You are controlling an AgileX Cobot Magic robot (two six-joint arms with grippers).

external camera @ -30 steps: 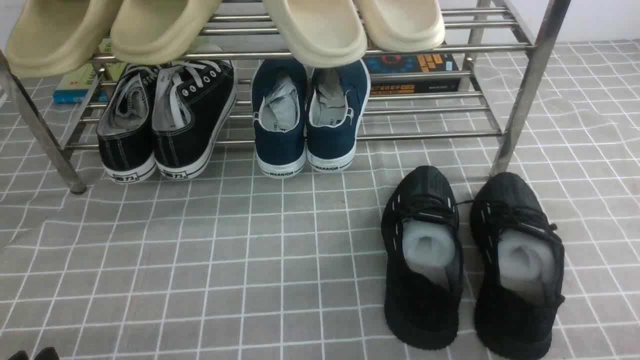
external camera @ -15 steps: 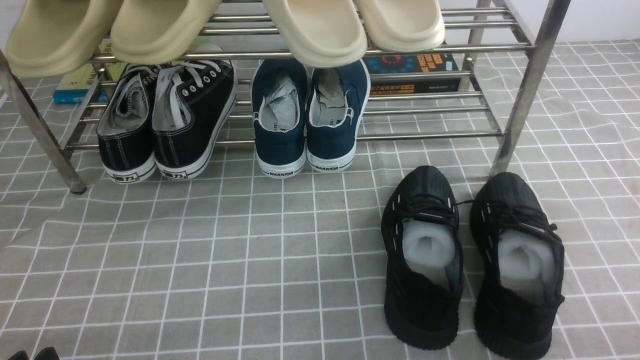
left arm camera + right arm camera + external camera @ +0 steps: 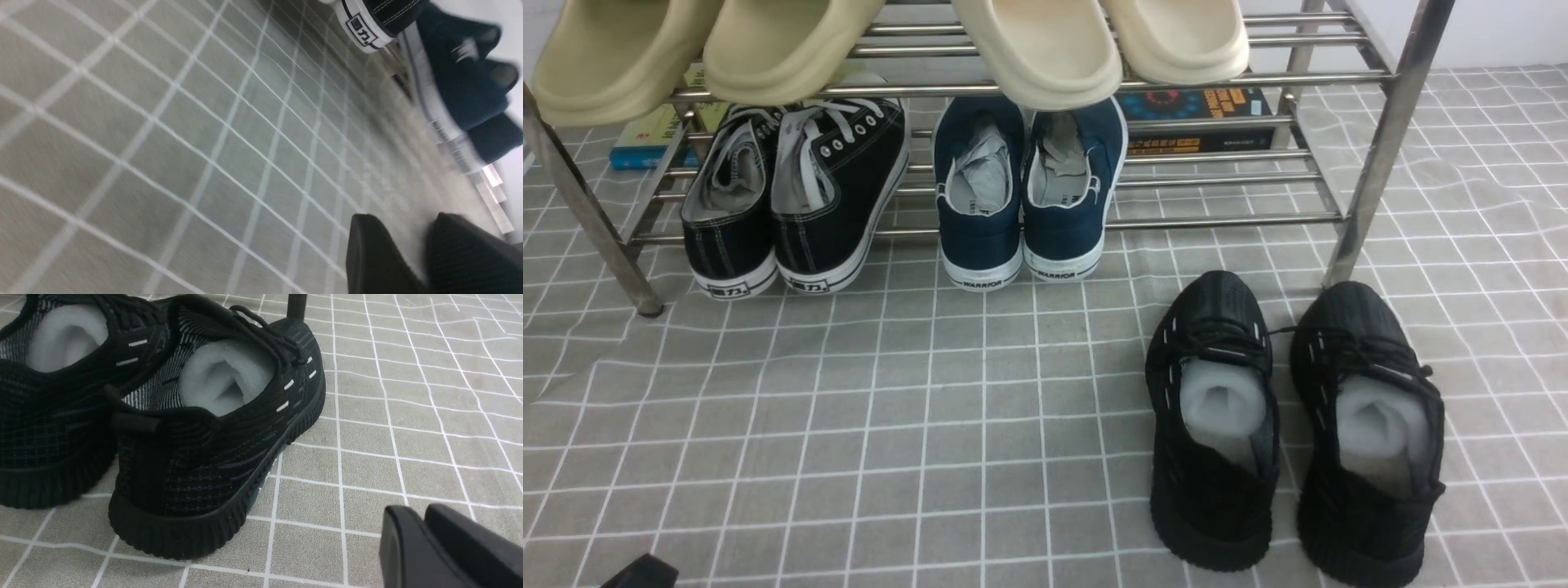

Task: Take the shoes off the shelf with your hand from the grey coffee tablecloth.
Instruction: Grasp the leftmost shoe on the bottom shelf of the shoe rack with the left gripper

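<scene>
The black canvas sneakers (image 3: pixel 792 196) with white laces stand side by side at the left end of the steel shelf's (image 3: pixel 1217 220) lower tier, heels toward me. One heel also shows in the blurred left wrist view (image 3: pixel 380 20). My left gripper (image 3: pixel 402 222) is open and empty, low over the grey checked tablecloth (image 3: pixel 931 425), well short of the sneakers. Only its tip shows at the bottom left of the front view (image 3: pixel 641 573). My right gripper (image 3: pixel 414 512) is shut and empty, a hand's width above the cloth; it does not show in the front view.
Navy slip-ons (image 3: pixel 1021 188) sit mid-shelf beside the sneakers. All-black knit sneakers (image 3: pixel 1290 425) stand on the cloth at the right, close to my right gripper (image 3: pixel 196 416). Beige slippers (image 3: pixel 1029 41) overhang the upper tier. Books (image 3: pixel 1192 118) lie behind the rack.
My left gripper has shifted right and slightly forward along the bottom edge of the front view, and its wrist view is motion-blurred. The shoes have not moved.
</scene>
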